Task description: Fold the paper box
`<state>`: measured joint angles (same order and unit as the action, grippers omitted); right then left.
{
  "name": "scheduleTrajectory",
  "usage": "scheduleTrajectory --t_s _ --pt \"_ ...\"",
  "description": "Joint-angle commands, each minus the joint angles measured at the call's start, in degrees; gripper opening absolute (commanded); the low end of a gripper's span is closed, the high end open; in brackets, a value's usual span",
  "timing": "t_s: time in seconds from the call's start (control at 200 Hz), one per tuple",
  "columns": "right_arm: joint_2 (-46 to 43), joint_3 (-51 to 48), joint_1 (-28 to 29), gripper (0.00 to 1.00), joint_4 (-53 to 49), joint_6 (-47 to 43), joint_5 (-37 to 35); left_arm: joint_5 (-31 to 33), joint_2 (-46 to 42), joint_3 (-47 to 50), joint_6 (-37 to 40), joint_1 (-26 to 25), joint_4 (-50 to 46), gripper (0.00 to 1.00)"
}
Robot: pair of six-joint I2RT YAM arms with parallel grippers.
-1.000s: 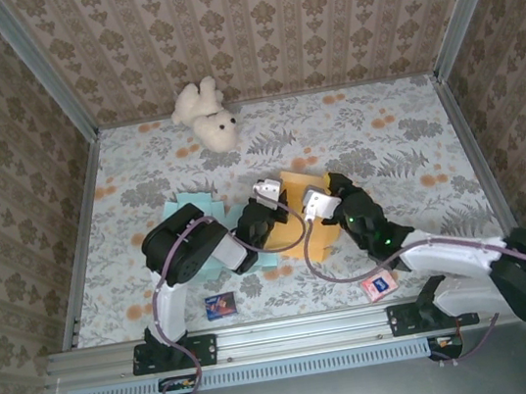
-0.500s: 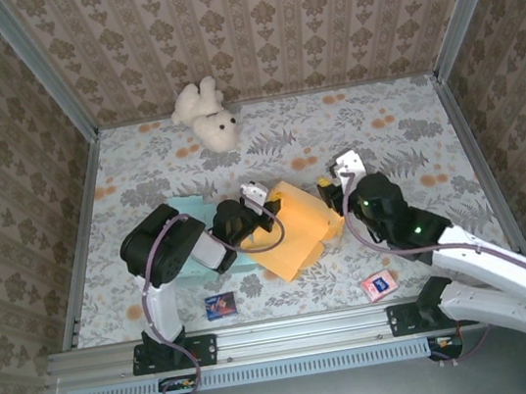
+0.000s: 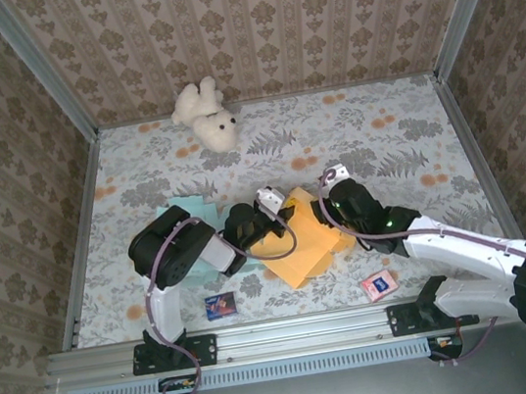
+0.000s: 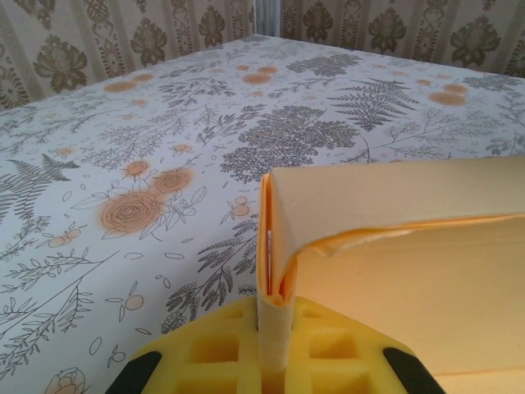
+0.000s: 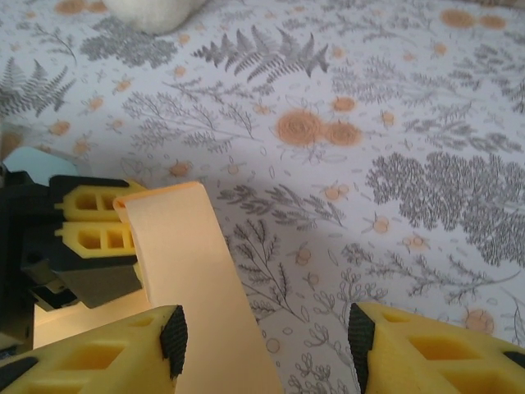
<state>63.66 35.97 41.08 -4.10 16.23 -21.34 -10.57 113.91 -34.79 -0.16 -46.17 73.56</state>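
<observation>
The orange paper box lies partly folded on the flowered table between the two arms. My left gripper is shut on the box's left wall. In the left wrist view its yellow fingers pinch a folded double layer of the box, and the gripper sits at the bottom edge. My right gripper stands open at the box's right side. In the right wrist view an upright orange flap rises just inside the left finger of the gripper, with bare table in the rest of the gap.
A white plush bear lies at the back. A teal paper sheet sits under the left arm. Two small cards lie near the front edge. Patterned walls close in the table on three sides.
The right gripper has opened wider and turned beside the box's flap. The left gripper kept its pinch and shifted with the box.
</observation>
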Motion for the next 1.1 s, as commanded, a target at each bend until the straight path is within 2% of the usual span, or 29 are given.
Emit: scheduleTrajectory --t_s 0.0,0.135,0.385,0.785,1.095 --pt "-2.22 -3.07 -0.30 0.57 2.72 4.67 0.91 3.09 0.77 -1.49 1.13 -0.98 0.80 0.00" --pt "-6.10 -7.97 -0.30 0.57 7.22 6.62 -0.46 6.88 1.59 -2.14 3.09 -3.58 0.71 0.00" --pt "-10.80 -10.10 -0.39 0.57 5.42 6.65 -3.11 8.66 3.32 -4.49 4.20 -5.42 0.71 0.00" --pt "-8.07 -9.31 -0.52 0.58 4.19 6.88 -2.41 8.70 3.25 -3.81 6.09 -6.40 0.77 0.00" --pt "-6.54 -12.71 -0.99 0.58 7.63 8.00 -2.87 11.13 3.62 -3.29 7.21 -6.81 0.83 0.00"
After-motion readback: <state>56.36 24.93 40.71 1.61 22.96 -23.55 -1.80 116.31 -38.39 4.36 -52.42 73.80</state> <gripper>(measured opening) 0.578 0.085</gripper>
